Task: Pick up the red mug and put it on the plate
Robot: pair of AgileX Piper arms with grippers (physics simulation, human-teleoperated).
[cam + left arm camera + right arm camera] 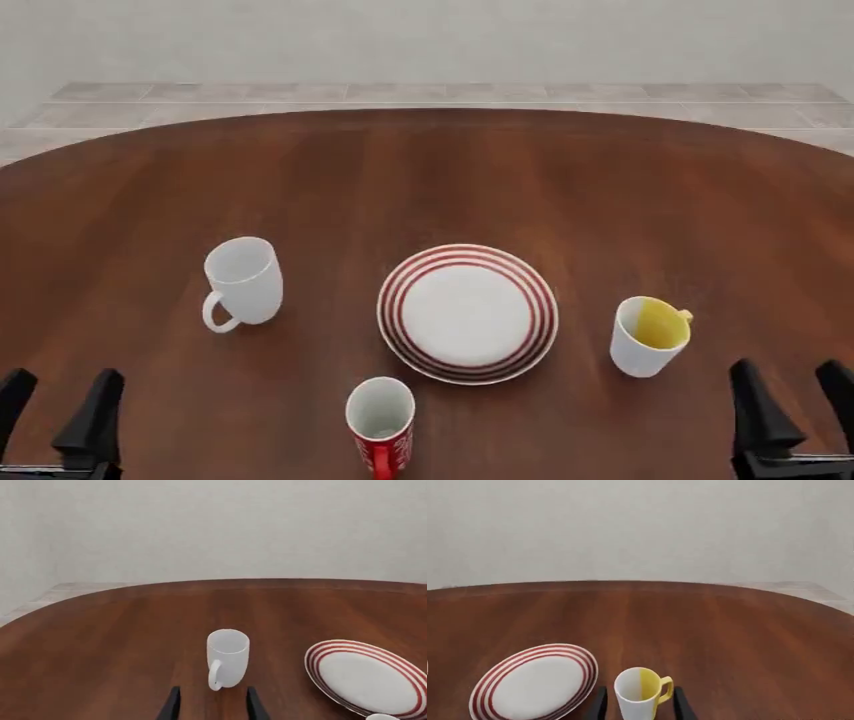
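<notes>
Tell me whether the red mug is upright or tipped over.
Upright. In the front view the red mug stands on the table with its open mouth facing up and white interior visible, just near of the plate.

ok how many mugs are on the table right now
3. The all-white mug stands left of the plate, the white mug with a yellow interior stands right of it, and the red mug stands in front, nearest the arms. None looks hidden.

The front view's lower edge cuts off the red mug [379, 425] and both tools' bases.
</notes>
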